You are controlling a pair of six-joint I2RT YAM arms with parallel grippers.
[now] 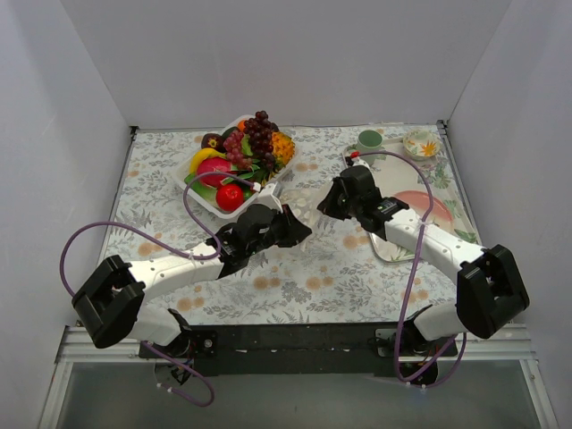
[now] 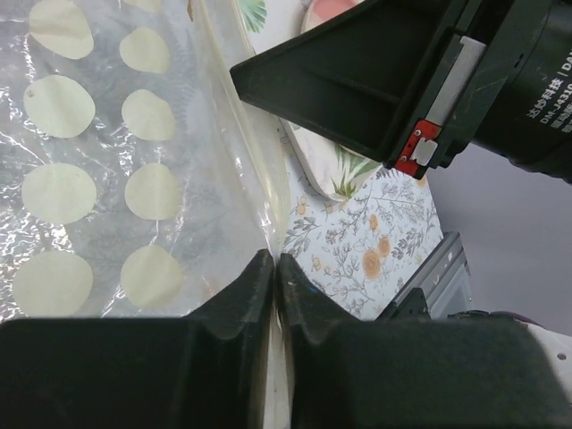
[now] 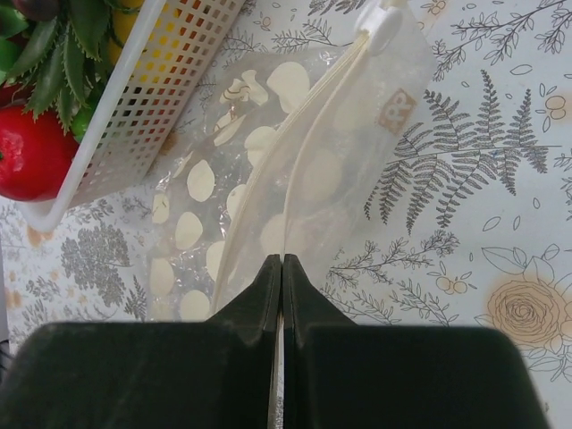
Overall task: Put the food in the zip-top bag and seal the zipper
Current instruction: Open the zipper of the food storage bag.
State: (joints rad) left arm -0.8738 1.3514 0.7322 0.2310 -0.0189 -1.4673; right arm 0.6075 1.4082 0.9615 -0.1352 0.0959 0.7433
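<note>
Right wrist view: bag (image 3: 268, 179) held up (image 3: 500, 134), just beside basket (image 3: 152, 98) holding food (image 3: 31, 152). My right jaws pinched shut on bag's zipper (image 3: 313, 116) edge; left jaws shut on bag film. Film light, limp, slippery; stiffer zipper strip likely best hold.

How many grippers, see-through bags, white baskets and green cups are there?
grippers: 2, the left gripper and the right gripper
zip-top bag: 1
white basket: 1
green cup: 1
Total: 5
</note>
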